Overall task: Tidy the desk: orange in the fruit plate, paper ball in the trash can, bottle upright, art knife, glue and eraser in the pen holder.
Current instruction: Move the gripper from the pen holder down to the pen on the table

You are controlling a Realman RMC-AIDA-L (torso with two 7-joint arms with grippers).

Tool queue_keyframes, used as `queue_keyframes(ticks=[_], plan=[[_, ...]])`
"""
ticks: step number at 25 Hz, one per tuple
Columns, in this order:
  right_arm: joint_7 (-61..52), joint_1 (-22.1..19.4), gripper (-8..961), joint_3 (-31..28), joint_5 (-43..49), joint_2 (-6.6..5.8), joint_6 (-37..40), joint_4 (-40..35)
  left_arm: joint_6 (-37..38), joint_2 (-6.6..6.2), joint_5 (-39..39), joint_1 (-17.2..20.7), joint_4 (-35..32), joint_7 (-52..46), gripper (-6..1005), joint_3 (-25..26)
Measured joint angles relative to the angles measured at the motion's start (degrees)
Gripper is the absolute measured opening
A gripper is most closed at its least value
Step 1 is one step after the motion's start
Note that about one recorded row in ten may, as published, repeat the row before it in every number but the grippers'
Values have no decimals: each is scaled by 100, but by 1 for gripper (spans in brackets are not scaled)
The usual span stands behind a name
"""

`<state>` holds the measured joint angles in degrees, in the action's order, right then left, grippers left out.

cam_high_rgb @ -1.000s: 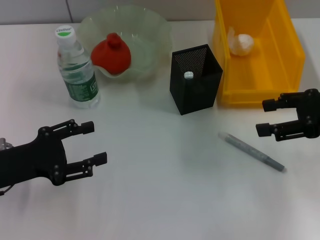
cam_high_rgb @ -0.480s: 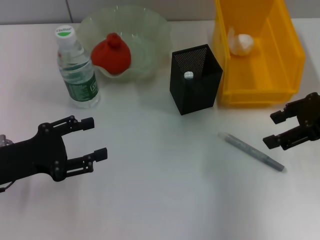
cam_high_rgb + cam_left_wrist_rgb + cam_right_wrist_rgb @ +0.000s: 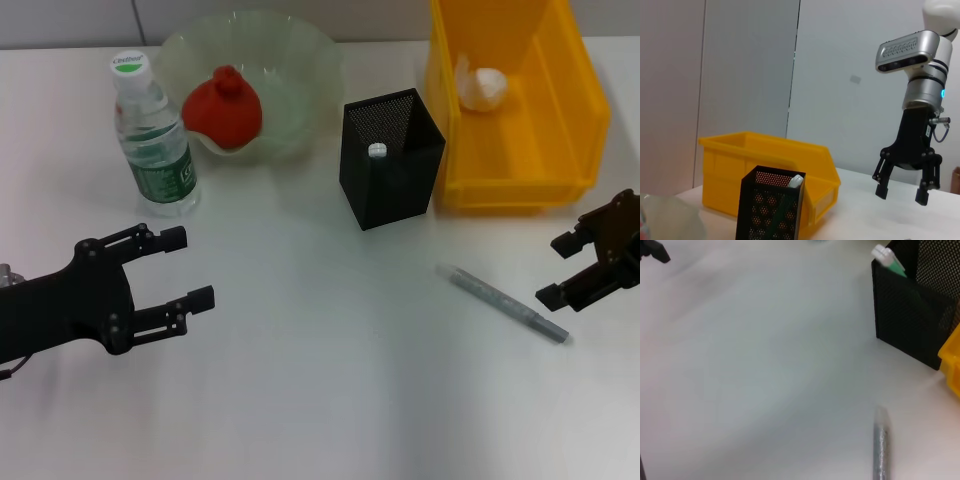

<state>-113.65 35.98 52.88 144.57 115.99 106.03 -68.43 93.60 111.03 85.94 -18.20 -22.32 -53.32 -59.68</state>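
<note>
Left gripper (image 3: 185, 268) at about 8 o'clock on the desk (image 3: 320, 400). Fingers spread wide, nothing between them. Hovers low, pointing toward centre.

Water bottle (image 3: 152, 135) at 10 o'clock, upright, cap on. Just past it toward 11, the fruit plate (image 3: 300, 70), a clear wavy dish, with the orange (image 3: 223, 108) resting inside against its near rim. It reads red-orange with a knob on top.

Near 12 o'clock, slightly right of centre, the pen holder (image 3: 390, 158), black mesh, square. One white-capped green item stands in it, probably the glue (image 3: 377, 151). Eraser not seen; may be down inside, cannot tell.

Yellow trash can (image 3: 575, 110) at 1 o'clock, touching or nearly touching the holder's side. Paper ball (image 3: 486, 87) lies in it.

Art knife (image 3: 503, 303) flat on the desk at about 4 o'clock, a slim grey stick. Long axis runs from 10 to 4, upper end toward the holder, lower end toward the desk's right edge.

Right gripper (image 3: 574, 268) at 3 o'clock, fingers parted, empty. The knife's lower end sits just beside it, toward 6 o'clock from the fingertips.

Judgement: knife is the one item left out. Right arm far nearer; left well apart. The grasp needs the fingers set across that diagonal axis.
</note>
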Motion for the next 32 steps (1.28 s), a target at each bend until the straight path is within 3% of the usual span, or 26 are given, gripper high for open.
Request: queue_keyframes(ticks=[10,17,32], plan=[[82,19,813,241,64,169,-285,5,-8,18,-17,1,0,-3,784,1],[66,126,813,841,65,278,-921,318,-9,34,-17,4,0,4,784,13],[43,477,814,1240,128,298,-1831,1296,6,83,-9,54,7,39,784,141]])
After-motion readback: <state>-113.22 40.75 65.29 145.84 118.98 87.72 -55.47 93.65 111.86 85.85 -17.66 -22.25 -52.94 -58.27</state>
